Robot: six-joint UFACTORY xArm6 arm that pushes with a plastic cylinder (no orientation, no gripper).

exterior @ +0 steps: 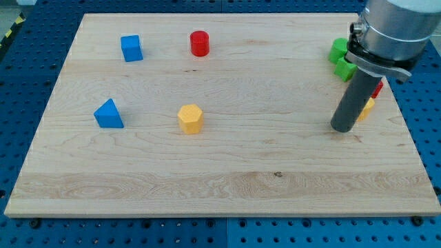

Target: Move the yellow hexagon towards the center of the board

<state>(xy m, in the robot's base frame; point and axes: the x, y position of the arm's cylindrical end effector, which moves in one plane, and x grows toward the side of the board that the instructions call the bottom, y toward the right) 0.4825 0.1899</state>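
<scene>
The yellow hexagon point(190, 118) lies on the wooden board point(220, 186), left of the board's middle. My tip point(342, 128) rests on the board at the view's right, far to the right of the hexagon and not touching it. The rod rises up and right to the arm's grey body point(393, 31).
A blue cube point(131, 48) and a red cylinder point(199, 43) sit near the top left. A blue triangle point(108, 114) lies at the left. Two green blocks point(340, 58), a red block point(377, 88) and a yellow block point(366, 107) cluster behind the rod, partly hidden.
</scene>
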